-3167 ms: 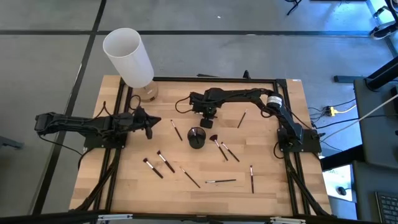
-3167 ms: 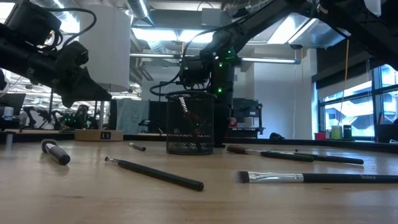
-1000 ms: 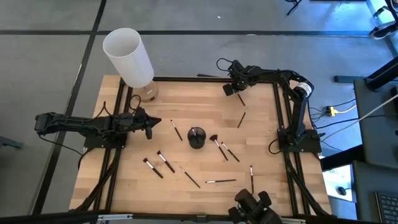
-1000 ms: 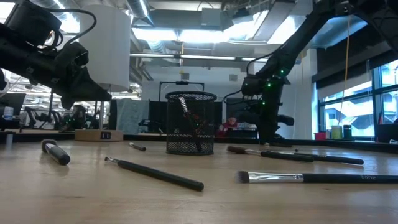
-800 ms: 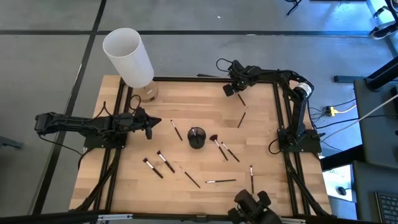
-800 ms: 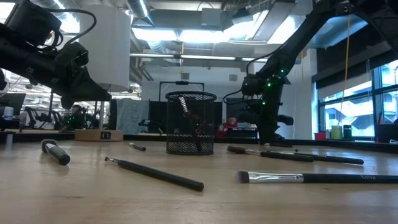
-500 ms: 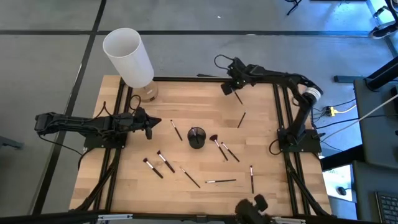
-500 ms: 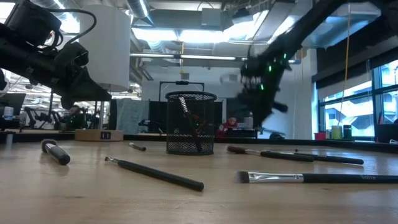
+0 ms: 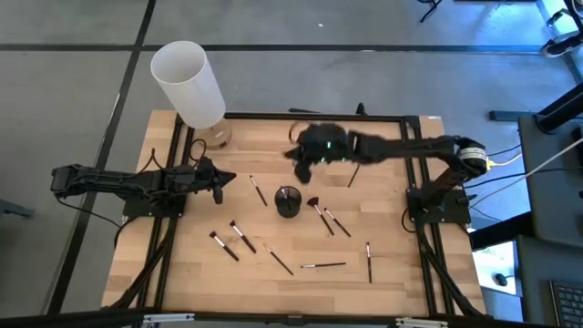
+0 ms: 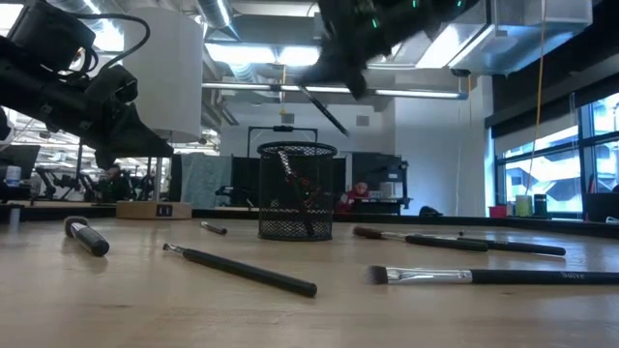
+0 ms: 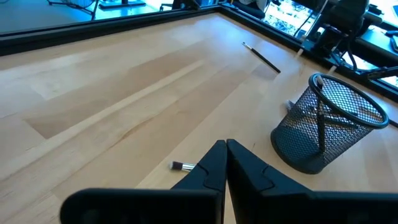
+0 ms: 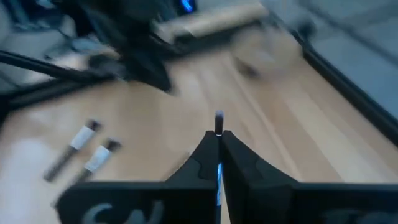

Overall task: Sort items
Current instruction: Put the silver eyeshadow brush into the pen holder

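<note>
**Fingers shut on one brush, right arm swung toward the cup**

Fingers of the right gripper [image 12: 218, 163] are pressed together on a thin brush [image 12: 218, 122], whose tip pokes out just past them in the right wrist view. In the low view the same brush [image 10: 322, 108] hangs slanted under the blurred gripper, above and apart from the mesh cup [image 10: 297, 191].

Change over the last second: the right gripper [image 9: 303, 157] was at the far edge of the tabletop [image 9: 392, 273], closing on a brush lying there; it now sits nearer the middle, just beyond the mesh cup [image 9: 288, 201]. That far-edge brush is gone from its spot. Motion blur says the arm is moving fast.

Judgement: pick done, carry in progress, drop into the cup not yet made. The cup already holds at least one brush [image 11: 321, 122].

Left gripper [image 11: 224, 163]: fingers shut, holding nothing, hovering over the left side of the tabletop, unchanged. A short brush [image 11: 182, 166] lies just beside its tips.

Remaining brushes lie loose on the tabletop: one right of the gripper [image 9: 353, 175], two right of the cup [image 9: 326, 219], several toward the near edge [image 9: 242, 237], [image 9: 323, 265]. Most of the sorting is left.

White cylinder [image 9: 188, 83] stands at the far left corner, untouched.
</note>
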You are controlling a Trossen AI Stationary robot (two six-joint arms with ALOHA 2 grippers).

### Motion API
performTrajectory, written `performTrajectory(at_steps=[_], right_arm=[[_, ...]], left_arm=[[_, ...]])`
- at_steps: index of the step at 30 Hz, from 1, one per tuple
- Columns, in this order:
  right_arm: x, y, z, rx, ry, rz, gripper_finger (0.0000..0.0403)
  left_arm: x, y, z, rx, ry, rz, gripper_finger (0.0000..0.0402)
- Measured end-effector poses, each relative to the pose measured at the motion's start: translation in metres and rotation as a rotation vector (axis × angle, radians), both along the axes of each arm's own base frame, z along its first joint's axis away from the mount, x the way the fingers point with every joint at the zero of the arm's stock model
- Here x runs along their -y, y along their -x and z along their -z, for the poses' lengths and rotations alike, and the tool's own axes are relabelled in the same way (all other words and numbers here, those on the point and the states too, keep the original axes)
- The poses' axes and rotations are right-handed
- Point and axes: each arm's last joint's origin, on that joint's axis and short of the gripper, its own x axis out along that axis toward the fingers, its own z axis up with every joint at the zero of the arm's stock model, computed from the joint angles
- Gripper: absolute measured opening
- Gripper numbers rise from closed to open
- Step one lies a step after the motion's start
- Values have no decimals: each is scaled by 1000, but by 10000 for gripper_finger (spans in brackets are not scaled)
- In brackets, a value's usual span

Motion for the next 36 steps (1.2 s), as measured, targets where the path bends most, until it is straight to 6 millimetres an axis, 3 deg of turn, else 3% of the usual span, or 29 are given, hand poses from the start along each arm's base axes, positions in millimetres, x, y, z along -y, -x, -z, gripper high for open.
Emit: performTrajectory(at_steps=[7,16,19,28,36], right_arm=[[-59,-19,-1,124,123,-49,4],[-101,-46,41,96,227,-13,7],[-107,-48,55,42,237,-10,7],[-116,-44,54,65,256,71,30],[-99,-7,98,225,85,143,31]], left_arm=[[0,0,0,0,0,1,6],[0,0,0,4,14,14,6],[1,0,0,7,31,24,6],[4,-1,0,13,47,43,6],[9,-1,0,18,52,49,6]])
